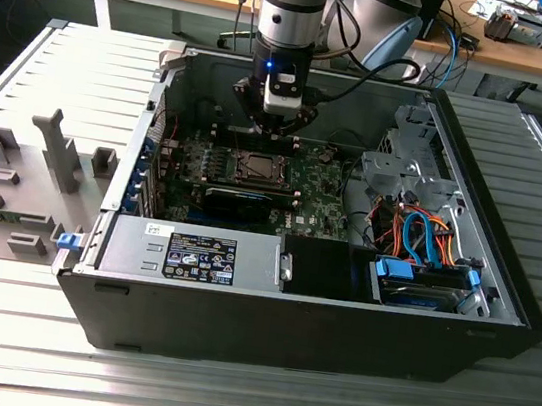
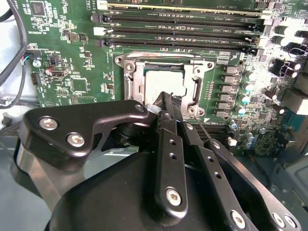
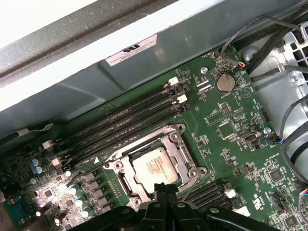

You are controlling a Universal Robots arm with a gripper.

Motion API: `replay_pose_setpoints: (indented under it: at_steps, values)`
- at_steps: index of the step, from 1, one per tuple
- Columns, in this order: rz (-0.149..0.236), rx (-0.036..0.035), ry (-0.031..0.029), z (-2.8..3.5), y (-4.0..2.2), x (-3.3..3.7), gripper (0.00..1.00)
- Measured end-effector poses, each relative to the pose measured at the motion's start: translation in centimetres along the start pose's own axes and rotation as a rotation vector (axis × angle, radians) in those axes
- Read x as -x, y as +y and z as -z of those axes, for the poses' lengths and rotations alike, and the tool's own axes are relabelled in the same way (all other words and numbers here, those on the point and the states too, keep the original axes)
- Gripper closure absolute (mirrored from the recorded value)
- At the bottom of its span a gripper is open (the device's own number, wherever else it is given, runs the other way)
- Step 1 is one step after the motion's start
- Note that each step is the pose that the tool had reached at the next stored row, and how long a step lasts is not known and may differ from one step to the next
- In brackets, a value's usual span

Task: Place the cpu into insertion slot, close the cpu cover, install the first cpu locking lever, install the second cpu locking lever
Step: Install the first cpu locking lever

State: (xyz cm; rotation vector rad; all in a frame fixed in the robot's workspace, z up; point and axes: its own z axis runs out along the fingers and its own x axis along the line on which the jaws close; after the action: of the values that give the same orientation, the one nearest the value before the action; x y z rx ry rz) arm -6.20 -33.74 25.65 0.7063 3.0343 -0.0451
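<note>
I have the gripper (image 2: 163,103) poised low over the insertion slot (image 3: 154,166) inside the open computer case (image 1: 500,296), its two black fingers (image 2: 169,144) pressed together with nothing I can see between them. The cpu (image 2: 165,83), pale and square, already lies in the slot, just ahead of and beneath the fingertips in both wrist views. The cpu cover (image 3: 185,166) looks to be lying down around the chip, its silver frame ringing the pale plate, though I cannot tell whether it sits fully flat. A thin wire lever (image 2: 207,131) runs along one side of the socket, right beside the fingertips, and appears not yet latched.

My worry from this position is the narrow margin. The fingertips hang at the socket's near edge, so a slightly off push could land on the cover's frame or the chip's face instead of the lever, scratching it or loading the pins below. The lever is slim and springy; I judge it could slip off the closed fingertips and snap back. The memory slots (image 3: 120,125) beyond the socket and the small capacitors (image 2: 245,98) to one side leave little room for a sideways drift.
</note>
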Motion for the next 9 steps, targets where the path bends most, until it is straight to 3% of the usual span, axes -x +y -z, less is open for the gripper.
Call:
replay_pose_setpoints:
  at_steps: [9]
  values:
    - [0.06, 0.0018, -0.0013, 0.0, 0.0, 0.0, 0.89]
